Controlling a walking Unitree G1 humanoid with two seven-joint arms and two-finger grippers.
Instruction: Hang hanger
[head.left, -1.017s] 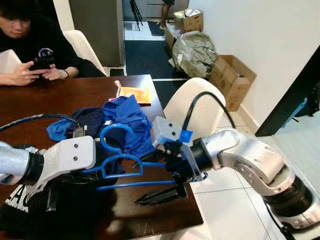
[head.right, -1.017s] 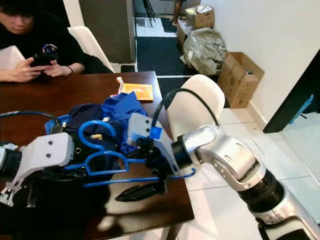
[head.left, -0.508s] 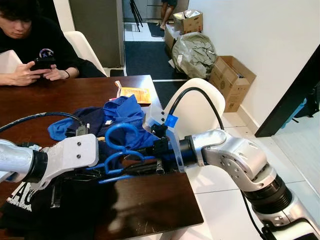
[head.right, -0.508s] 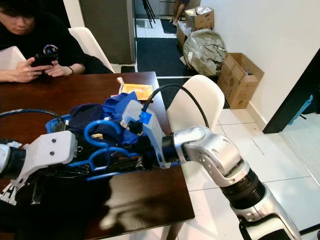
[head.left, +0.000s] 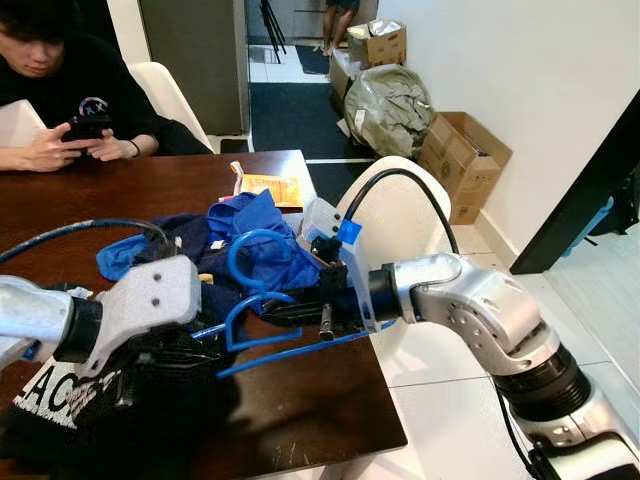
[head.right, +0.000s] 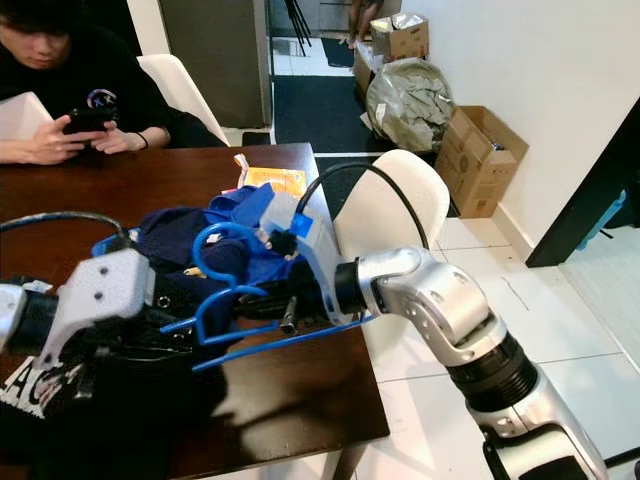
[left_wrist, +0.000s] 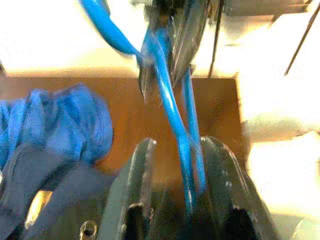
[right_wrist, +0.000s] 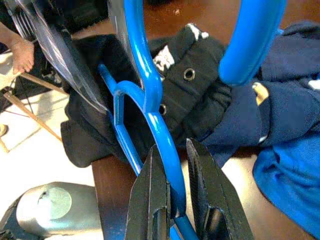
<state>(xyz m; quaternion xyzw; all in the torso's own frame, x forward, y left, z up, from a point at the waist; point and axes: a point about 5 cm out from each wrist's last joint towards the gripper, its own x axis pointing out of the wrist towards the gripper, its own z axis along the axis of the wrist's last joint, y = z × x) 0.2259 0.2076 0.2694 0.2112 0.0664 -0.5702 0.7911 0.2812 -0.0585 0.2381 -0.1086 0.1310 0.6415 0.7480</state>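
Note:
A blue plastic hanger (head.left: 262, 330) hangs tilted just above the dark wooden table (head.left: 300, 400), its hook (head.left: 255, 255) pointing up over a heap of blue clothes (head.left: 250, 228). My right gripper (right_wrist: 172, 200) is shut on one of its bars from the right; in the left eye view that gripper (head.left: 292, 312) sits at the hanger's middle. My left gripper (left_wrist: 180, 142) is at the hanger's left end. Its fingers (left_wrist: 137, 190) stand apart with two hanger bars running between them. A black garment (head.left: 70, 410) lies under the left arm.
A person (head.left: 60, 90) sits at the far left of the table holding a phone. An orange packet (head.left: 266, 188) lies near the far edge. A white chair (head.left: 405, 215) stands at the table's right side; cardboard boxes (head.left: 462, 160) and a wrapped bundle (head.left: 388, 105) line the wall.
My right gripper, open below the hanger a second ago, has swung up and shut on its bar. The hanger has shifted right and tilted. The left arm has shifted slightly right.

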